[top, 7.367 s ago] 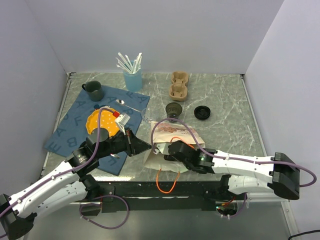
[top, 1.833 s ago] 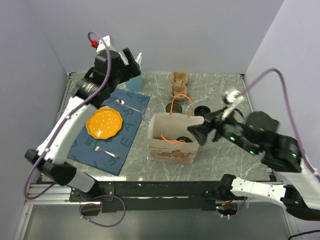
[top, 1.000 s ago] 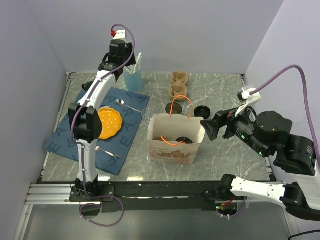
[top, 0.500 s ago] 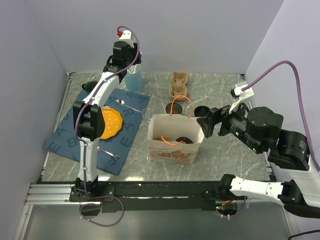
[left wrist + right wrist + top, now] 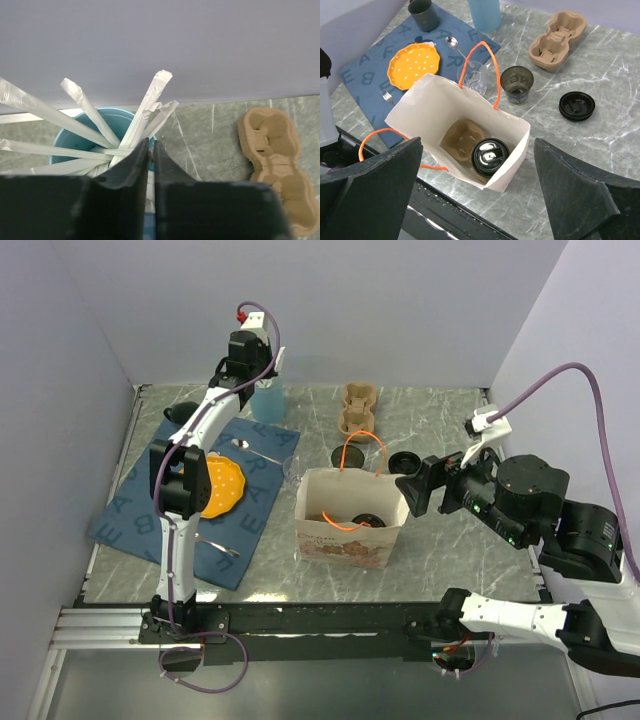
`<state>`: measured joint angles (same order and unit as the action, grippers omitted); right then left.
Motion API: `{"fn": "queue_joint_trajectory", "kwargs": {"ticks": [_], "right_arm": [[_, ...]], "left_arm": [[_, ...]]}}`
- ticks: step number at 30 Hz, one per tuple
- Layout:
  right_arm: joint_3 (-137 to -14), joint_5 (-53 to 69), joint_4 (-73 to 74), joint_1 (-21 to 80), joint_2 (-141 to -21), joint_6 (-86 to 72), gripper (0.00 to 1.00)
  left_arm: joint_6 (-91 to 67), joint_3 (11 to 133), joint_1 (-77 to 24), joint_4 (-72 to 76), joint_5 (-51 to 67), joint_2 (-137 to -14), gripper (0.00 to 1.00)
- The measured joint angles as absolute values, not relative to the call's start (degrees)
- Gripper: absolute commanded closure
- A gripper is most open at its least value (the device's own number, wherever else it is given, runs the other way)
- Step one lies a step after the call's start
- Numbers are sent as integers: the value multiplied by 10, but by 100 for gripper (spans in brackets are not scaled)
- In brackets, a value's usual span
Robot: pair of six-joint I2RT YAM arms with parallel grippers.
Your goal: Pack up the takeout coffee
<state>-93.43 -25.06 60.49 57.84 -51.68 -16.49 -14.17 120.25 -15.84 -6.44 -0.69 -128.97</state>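
Left gripper (image 5: 149, 145) hangs over the blue cup (image 5: 65, 142) of paper-wrapped straws (image 5: 150, 100), its jaws drawn to a thin slit; whether a straw is pinched I cannot tell. Right gripper (image 5: 478, 142) is spread wide above the white paper bag (image 5: 420, 110) with orange cord handles. Inside stands the takeout coffee (image 5: 490, 156), upright, long axis vertical, its round glossy black plastic lid facing up. It sits in a brown moulded-pulp carrier (image 5: 460, 137), on the marbled grey-green bench (image 5: 600, 150).

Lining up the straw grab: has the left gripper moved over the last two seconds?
Yes. The left gripper came forward, from the near side of the blue cup to directly over it, closing on a straw.
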Motion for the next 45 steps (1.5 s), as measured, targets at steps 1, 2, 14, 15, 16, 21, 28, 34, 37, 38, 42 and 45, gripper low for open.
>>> {"fn": "queue_joint_trajectory", "kwargs": {"ticks": [1, 2, 14, 15, 16, 21, 28, 34, 37, 38, 42, 45], "right_arm": [[-934, -251, 607, 578, -515, -167, 0], [-934, -251, 609, 578, -514, -168, 0], [-926, -249, 611, 578, -492, -167, 0], [-924, -249, 611, 578, -489, -166, 0], [-922, -248, 609, 578, -484, -165, 0], [-912, -245, 600, 578, -467, -160, 0], [-891, -238, 580, 578, -447, -154, 0], [-869, -228, 566, 578, -418, -156, 0], [-867, -225, 566, 578, -404, -158, 0], [-866, -224, 565, 578, -399, -159, 0], [-858, -221, 559, 578, -381, -164, 0], [-851, -216, 556, 578, -369, -167, 0]], "left_arm": [[-142, 1202, -158, -65, -7, -1290, 97], [-142, 1202, -158, -65, -7, -1290, 99], [-142, 1209, -158, -80, -15, -1268, 99], [-142, 1209, -158, -83, -16, -1260, 99], [-142, 1209, -158, -85, -18, -1251, 99], [-140, 1224, -158, -97, -20, -1203, 99], [-145, 1229, -158, -112, -14, -1130, 99], [-147, 1223, -160, -126, -13, -1079, 99], [-148, 1223, -161, -145, -13, -1062, 99], [-151, 1223, -162, -154, -13, -1057, 99], [-183, 1230, -163, -197, 2, -1034, 99], [-223, 1229, -164, -227, 30, -1001, 99]]}}
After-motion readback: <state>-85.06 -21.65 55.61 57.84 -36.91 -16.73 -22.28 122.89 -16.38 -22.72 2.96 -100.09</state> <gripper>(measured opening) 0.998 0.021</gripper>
